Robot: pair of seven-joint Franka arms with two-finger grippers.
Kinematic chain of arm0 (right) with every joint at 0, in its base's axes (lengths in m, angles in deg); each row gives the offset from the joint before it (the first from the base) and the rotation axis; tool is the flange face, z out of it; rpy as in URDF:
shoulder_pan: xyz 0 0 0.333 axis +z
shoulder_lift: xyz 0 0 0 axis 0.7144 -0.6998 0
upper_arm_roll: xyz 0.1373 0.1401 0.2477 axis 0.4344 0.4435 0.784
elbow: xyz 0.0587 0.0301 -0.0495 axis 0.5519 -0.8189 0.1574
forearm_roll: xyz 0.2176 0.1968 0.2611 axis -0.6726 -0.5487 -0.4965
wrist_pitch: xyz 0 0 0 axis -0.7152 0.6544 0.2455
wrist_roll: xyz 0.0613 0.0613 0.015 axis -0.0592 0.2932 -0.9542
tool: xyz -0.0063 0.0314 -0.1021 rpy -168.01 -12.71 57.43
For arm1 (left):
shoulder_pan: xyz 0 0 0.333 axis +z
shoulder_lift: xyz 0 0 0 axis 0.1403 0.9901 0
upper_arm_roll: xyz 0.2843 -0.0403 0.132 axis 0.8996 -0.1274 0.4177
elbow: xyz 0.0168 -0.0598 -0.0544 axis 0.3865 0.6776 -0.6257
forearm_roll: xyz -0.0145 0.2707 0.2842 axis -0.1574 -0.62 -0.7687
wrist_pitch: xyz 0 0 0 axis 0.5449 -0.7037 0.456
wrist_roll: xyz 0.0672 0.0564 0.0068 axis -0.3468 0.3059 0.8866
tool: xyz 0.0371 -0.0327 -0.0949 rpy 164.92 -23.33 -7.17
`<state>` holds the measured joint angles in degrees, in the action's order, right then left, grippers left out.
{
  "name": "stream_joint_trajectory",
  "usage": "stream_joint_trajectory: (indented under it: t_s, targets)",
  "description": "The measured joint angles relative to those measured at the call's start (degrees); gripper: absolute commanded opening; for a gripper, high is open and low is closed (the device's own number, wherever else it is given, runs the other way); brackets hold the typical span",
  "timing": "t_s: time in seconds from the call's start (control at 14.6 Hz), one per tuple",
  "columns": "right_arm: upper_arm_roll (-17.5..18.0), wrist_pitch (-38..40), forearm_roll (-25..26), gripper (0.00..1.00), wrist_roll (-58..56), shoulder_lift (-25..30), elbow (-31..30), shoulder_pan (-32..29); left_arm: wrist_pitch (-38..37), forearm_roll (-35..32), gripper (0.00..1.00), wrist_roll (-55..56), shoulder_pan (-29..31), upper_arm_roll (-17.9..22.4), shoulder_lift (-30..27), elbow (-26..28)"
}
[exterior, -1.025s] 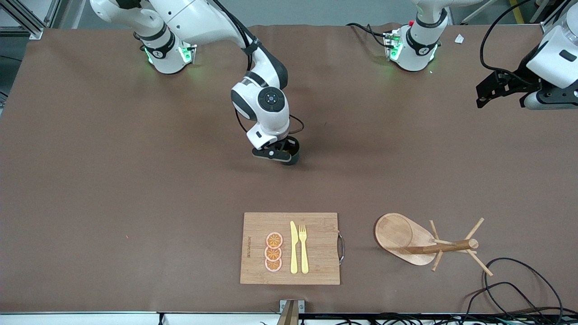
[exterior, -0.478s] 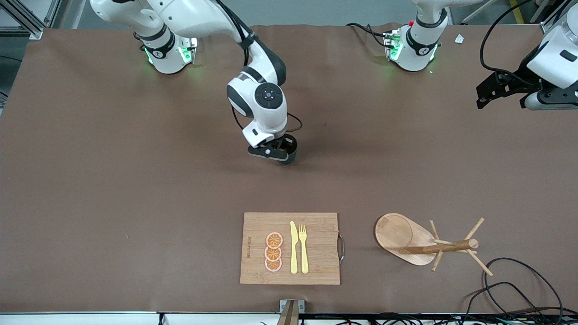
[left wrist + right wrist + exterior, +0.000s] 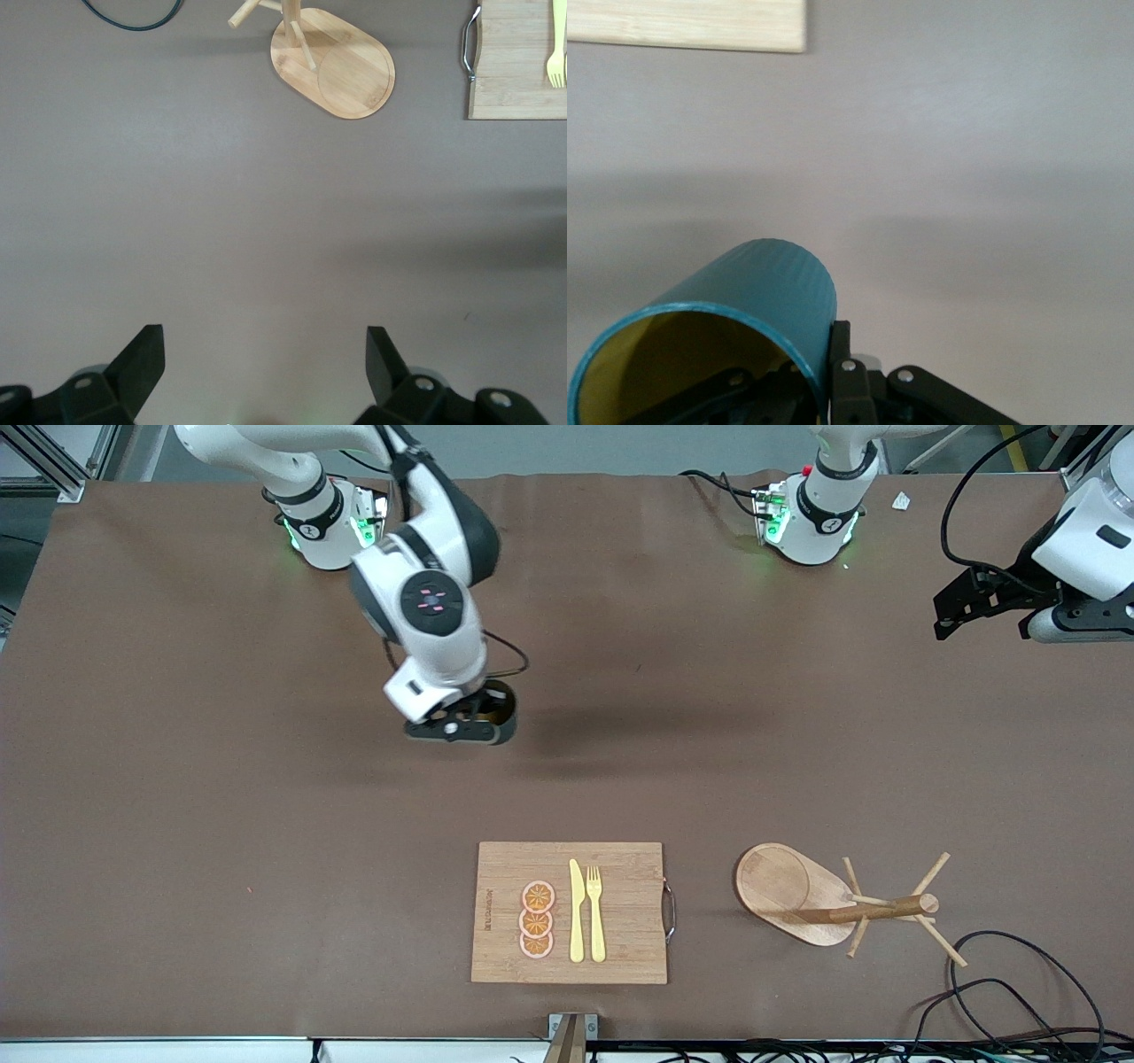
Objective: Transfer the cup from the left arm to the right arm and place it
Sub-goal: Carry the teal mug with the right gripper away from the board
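- The right end effector (image 3: 462,724) is clamped shut on the cup (image 3: 498,710), holding it in the air over bare bench (image 3: 177,779) toward the right arm's end, between the arm bases and the cutting board (image 3: 569,912).
- In the right wrist view the cup (image 3: 718,350) appears as a teal, ribbed cylinder with its yellow inside open toward the camera. One finger seems to sit inside the rim and the other outside, so the grip pinches the wall; the handle is not visible.
- A wall pinch of this kind leaves the base free, which I judge suits setting the cup down upright.
- The left end effector (image 3: 266,372) has its fingers spread as wide as they go and holds nothing. It waits up high at the left arm's end of the bench; its wrist view shows only bare bench between the fingers, with the wooden peg rack (image 3: 332,57) ahead.
- With the cup in the right arm's grip and the left arm parked clear, the handover looks complete, and what remains is the placing.
- The cutting board carries three orange slices (image 3: 537,919), a yellow knife (image 3: 577,911) and a yellow fork (image 3: 595,912). The wooden peg rack (image 3: 842,903) lies beside it toward the left arm's end.
- No placing spot is marked. The open bench under the cup seems the safest choice, since it keeps away from the board's contents.
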<state>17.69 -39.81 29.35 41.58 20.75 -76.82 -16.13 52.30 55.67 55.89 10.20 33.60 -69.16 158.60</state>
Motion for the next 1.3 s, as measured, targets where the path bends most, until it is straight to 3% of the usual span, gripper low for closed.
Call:
stream_joint_trajectory:
  t_s: [0.2,0.61,0.89,1.3]
  targets:
    - [-0.19,3.32,0.01,0.00,-19.02,5.41,-3.19,-9.02,0.08,0.36,1.00,0.00,-0.05,-0.09,0.07,0.09]
    - [-0.36,2.48,0.17,0.00,-50.71,16.25,-15.29,-23.57,0.11,0.64,1.00,0.00,-0.07,-0.14,0.41,0.25]
    - [-0.44,-9.88,0.42,0.00,-67.35,18.22,-25.89,-33.51,0.11,0.64,1.00,-0.02,0.14,-0.04,0.47,0.32]
    - [-0.37,-22.18,2.04,0.00,-75.96,18.06,-32.05,-39.80,0.20,0.64,1.00,-0.02,0.17,0.12,0.53,0.31]
